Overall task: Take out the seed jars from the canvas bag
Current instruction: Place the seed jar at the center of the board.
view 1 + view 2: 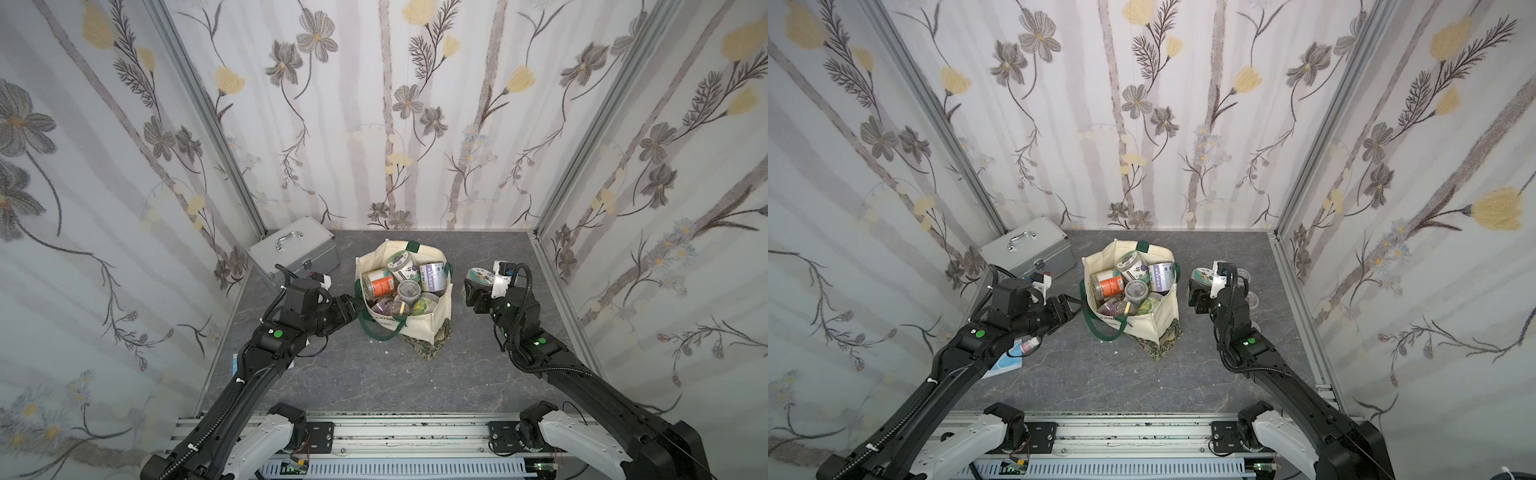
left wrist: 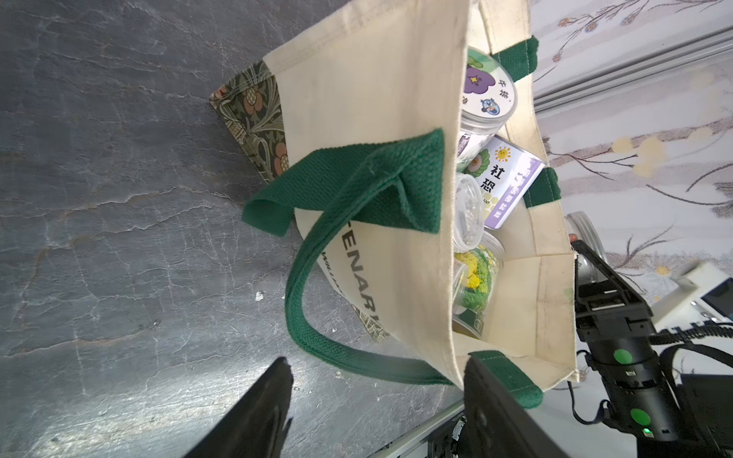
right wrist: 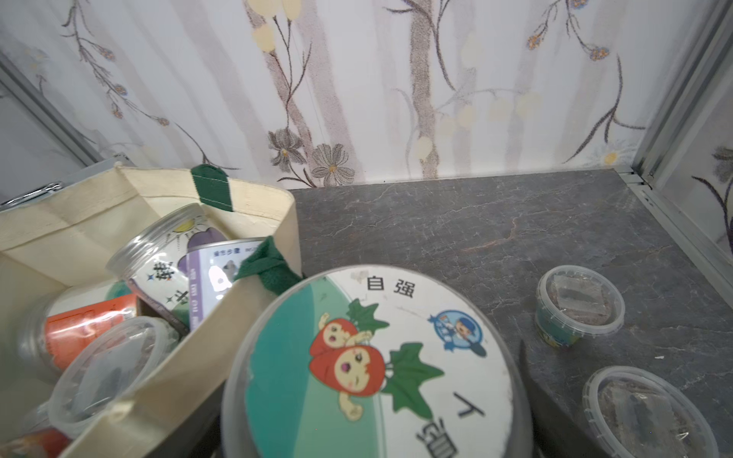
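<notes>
**Inspector:** Top views first. State of the arms?

**Assessor:** In both top views the right end effector (image 1: 478, 286) is closed around a strawberry-lid jar (image 1: 478, 274). It holds the jar clear of the canvas bag (image 1: 419, 326), which stands open just inboard of it. The left end effector (image 1: 352, 304) is spread wide at the bag's opposite wall and grips nothing I can confirm. Many seed jars (image 1: 401, 286) lie heaped inside.

**Inspector:** Left wrist view?

**Assessor:** The jaws are well apart and the green handle (image 2: 301, 277) loops between them. One fingertip (image 2: 499, 404) overlaps the rim corner, but I cannot confirm contact. Advice: steady that rim only and do not drag the bag.

**Inspector:** Right wrist view?

**Assessor:** The lid fills the lower middle of the frame and the grip looks square. Two clear-lid jars (image 3: 577, 305) stand on the worktop (image 3: 476, 222) beyond and outboard of the end effector. Judgement: lower the jar upright onto the bare patch near them without nudging them, then release.

**Inspector:** Surface and room?

**Assessor:** The worktop is flat and dark with a veined stone pattern. It is probably slick, so set the jar down gently. Floral wallpaper (image 1: 1142, 104) covers three sides, and a metal case (image 1: 1025, 249) sits behind the left end effector.
</notes>
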Available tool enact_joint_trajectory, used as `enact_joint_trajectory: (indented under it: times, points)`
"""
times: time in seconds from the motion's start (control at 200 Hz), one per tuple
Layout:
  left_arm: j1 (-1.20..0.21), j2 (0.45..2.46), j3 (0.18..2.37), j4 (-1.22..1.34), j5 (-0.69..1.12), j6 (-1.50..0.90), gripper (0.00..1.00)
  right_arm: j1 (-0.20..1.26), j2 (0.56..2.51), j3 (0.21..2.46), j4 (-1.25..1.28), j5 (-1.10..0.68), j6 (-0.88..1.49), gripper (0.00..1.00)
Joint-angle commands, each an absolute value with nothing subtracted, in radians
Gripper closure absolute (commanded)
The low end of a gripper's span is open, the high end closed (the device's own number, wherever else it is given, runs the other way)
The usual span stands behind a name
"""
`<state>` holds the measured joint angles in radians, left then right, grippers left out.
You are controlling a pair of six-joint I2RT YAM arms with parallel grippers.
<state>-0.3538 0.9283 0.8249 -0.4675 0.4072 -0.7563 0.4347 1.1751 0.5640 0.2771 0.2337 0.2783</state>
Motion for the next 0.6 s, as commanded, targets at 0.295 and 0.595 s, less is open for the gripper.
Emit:
enact_joint_trajectory:
  times: [0.295, 0.595]
  points:
    - [-0.354, 0.911, 0.824, -0.453, 0.424, -0.755, 0.3, 0.344, 1.495, 0.56, 0.715, 0.301, 0.396, 0.4]
    - [-0.353, 0.92, 0.812, -0.433, 0.434, -0.76, 0.3, 0.341, 1.647, 0.591, 0.758, 0.421, 0.404, 0.36]
